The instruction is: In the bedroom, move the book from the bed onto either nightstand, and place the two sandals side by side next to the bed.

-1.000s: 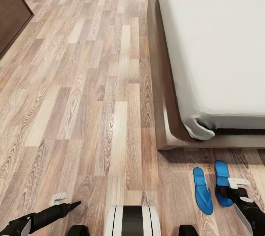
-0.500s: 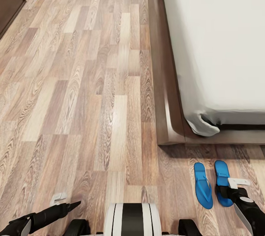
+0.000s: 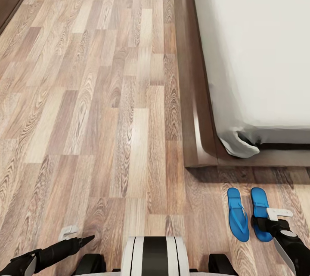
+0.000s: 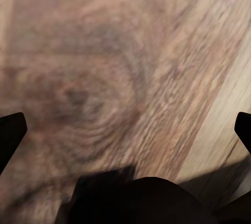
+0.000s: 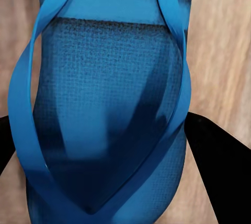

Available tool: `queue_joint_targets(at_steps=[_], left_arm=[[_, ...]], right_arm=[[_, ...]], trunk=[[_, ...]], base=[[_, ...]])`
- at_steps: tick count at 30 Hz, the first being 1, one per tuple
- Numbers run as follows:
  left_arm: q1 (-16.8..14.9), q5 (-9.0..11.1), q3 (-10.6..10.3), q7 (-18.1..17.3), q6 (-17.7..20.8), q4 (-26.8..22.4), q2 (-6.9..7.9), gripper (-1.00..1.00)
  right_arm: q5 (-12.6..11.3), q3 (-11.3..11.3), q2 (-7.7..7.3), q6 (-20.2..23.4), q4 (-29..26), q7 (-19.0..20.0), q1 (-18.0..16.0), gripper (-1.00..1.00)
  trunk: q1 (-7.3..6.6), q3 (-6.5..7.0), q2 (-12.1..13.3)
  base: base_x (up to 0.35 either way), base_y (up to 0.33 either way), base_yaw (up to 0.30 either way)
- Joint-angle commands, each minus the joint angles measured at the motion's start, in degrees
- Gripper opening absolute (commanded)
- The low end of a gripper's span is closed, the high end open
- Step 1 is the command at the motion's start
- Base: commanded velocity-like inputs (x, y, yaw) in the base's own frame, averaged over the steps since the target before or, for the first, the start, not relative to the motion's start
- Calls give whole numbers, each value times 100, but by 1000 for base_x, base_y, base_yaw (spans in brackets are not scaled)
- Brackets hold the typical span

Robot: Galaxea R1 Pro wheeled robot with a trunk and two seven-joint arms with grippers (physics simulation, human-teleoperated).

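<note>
Sandals lie side by side on the floor by the bed's foot corner. Right claw spread wide over one; lifting off carelessly could snag its strap and skew the pair.

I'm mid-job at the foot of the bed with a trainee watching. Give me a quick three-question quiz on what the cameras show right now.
1. True or false: the two sandals lie on the mattress.
2. Which sandal does the right gripper stand over? A: the one nearer the robot's left; B: the one nearer the robot's right; C: neither.
3. Fill in: the left gripper hangs over bare ____, with nothing between its fingers.

Key:
1. False. Both lie on the wood floor, side by side, just off the foot of the bed frame.
2. B. The right wrist view looks straight down on that sandal, between spread fingers.
3. Floor.
</note>
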Motion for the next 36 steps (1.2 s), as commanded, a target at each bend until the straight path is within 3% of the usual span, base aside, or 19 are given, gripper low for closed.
queue_joint_targets(at_steps=[1,6,23,24,36], left_arm=[[-4,-32,49,-34,60,-6,-3,100],[-4,-32,48,-35,60,-6,-3,100],[-4,-32,49,-35,60,-6,-3,100],[-4,-32,49,-35,60,-3,-3,100],[-4,-32,49,-35,60,-6,-3,100]], right_arm=[[-58,10,-2,30,-12,-20,1,-100],[-58,10,-2,30,-15,-18,1,-100],[-54,10,-2,30,-18,-19,1,-100],[-54,10,-2,33,-20,-19,1,100],[-49,4,-2,35,-21,-13,1,100]], trunk=[[-1,-3,-1],[7,-69,-5],[7,-69,-5],[7,-69,-5],[7,-69,-5]], base=[[0,0,0],[0,0,0],[0,0,0],[0,0,0],[0,0,0]])
